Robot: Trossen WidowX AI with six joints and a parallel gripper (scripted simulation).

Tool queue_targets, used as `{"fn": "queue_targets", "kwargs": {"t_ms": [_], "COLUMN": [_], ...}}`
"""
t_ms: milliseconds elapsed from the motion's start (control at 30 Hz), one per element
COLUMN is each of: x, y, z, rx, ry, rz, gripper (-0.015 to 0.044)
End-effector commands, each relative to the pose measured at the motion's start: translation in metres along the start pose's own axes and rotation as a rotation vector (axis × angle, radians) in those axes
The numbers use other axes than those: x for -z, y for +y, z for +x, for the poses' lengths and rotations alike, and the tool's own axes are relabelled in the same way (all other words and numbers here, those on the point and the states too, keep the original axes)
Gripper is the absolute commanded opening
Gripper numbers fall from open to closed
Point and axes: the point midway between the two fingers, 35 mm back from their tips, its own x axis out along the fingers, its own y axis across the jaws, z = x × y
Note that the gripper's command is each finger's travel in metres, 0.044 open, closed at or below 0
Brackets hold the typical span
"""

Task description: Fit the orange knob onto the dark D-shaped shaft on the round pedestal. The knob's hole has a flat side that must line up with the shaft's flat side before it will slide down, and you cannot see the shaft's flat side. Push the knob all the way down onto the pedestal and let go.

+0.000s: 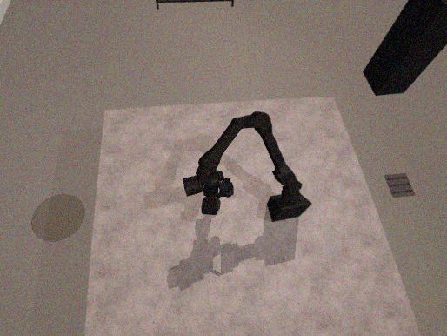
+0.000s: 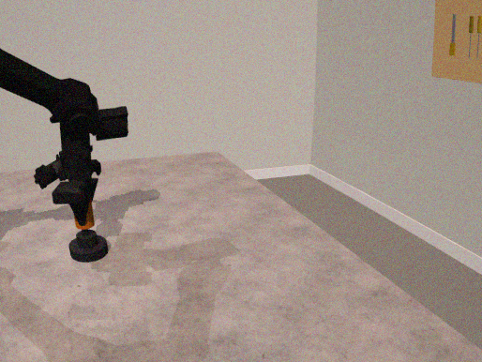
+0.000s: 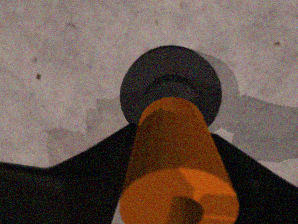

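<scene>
The orange knob is a tall cylinder, held upright between the fingers of my gripper, which is shut on it. The dark round pedestal stands on the table directly below, with the short dark shaft rising from its middle. In the exterior view the knob's lower end is just above the shaft's top, with a very thin gap at most. The wrist view shows the knob's upper end; its lower hole and the shaft's flat side are hidden. In the top view the arm hides knob and pedestal.
The pale mottled table carries the arm's dark base. Arm shadows fall around the pedestal. The table's edge runs along the right in the exterior view. A tool board hangs on the wall beyond.
</scene>
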Motion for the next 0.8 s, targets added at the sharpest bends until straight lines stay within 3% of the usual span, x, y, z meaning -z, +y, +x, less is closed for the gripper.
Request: {"fn": "queue_targets", "kwargs": {"t_ms": [0, 767], "x": [0.0005, -0.0004], "y": [-0.0006, 0.0005], "z": [-0.0007, 0.0032], "rx": [0.0, 0.0], "ry": [0.003, 0.003], "rz": [-0.105, -0.116], "gripper": [0.0, 0.0]}}
